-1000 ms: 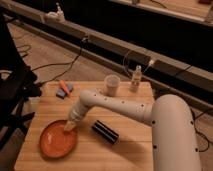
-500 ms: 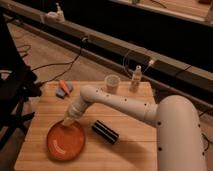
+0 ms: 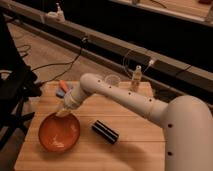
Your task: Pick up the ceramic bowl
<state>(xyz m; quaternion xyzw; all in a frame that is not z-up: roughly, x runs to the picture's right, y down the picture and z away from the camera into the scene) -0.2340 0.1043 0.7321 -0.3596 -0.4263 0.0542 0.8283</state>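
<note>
The ceramic bowl is a wide, shallow orange-brown dish at the front left of the wooden table. It is tilted, with its inside facing the camera, and looks raised off the tabletop. My gripper is at the bowl's upper rim, at the end of the white arm that reaches in from the right, and it is shut on that rim. The rim hides the fingertips.
A black oblong object lies just right of the bowl. A small translucent cup and a slim bottle stand at the table's far edge. An orange and blue item lies at the far left. A black chair stands left of the table.
The bowl has gone from lying flat on the table to being tilted up and raised at its rim. The gripper has risen with it, and the view has stayed the same.
</note>
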